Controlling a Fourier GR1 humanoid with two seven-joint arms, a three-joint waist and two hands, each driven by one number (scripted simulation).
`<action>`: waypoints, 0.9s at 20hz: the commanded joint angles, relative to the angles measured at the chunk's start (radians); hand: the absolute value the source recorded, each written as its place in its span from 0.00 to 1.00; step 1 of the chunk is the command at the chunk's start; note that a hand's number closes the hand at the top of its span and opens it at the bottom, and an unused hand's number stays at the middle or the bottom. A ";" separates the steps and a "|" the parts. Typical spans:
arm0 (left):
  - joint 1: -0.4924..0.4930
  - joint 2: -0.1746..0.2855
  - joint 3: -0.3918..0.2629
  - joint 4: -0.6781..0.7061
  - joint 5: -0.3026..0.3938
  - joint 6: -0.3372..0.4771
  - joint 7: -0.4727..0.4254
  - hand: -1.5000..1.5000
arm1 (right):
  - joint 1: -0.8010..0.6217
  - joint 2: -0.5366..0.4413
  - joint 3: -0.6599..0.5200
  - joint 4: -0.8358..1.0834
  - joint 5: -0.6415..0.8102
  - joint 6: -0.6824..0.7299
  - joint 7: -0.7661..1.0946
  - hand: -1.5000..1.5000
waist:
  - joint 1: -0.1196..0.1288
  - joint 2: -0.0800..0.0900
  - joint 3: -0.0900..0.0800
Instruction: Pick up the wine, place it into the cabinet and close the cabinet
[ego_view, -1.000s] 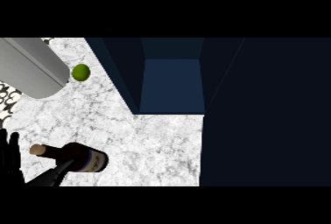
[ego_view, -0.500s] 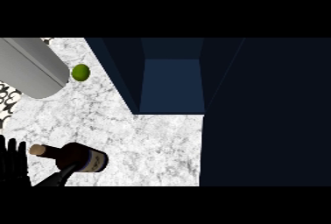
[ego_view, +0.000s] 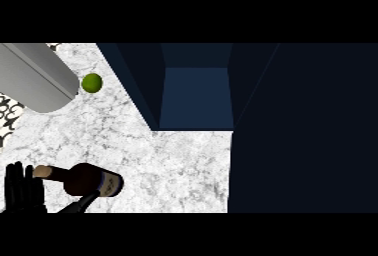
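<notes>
Counted one hand (ego_view: 22, 187), the left, low in the left corner. Stood upright there, fingers straight and close together, tips pointing up the view. Was open, gripping nothing. Lay just beside the cork end of the one bottle (ego_view: 90, 180), perhaps touching it, though hard to judge from above. Found that bottle on the counter (ego_view: 170, 160), below and left of the one cabinet (ego_view: 196, 95) and well apart from it. Saw the cabinet's inside showing. Counted further off one lime (ego_view: 91, 82), just beside one cylinder (ego_view: 37, 75), grey, at top left.
</notes>
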 joint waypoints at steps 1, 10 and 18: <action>0.017 -0.003 -0.015 0.080 0.055 -0.030 -0.086 0.00 | 0.063 0.016 0.008 -0.018 0.005 0.037 -0.056 0.00 | -0.001 0.000 0.000; -0.096 0.002 0.062 0.332 0.105 -0.086 -0.212 0.00 | 0.048 0.014 -0.008 -0.031 0.002 0.016 -0.030 0.00 | -0.003 0.000 0.000; -0.200 0.010 0.114 0.544 0.151 -0.155 -0.290 0.00 | 0.063 0.016 -0.011 -0.018 0.020 0.046 -0.062 0.00 | -0.004 0.001 0.000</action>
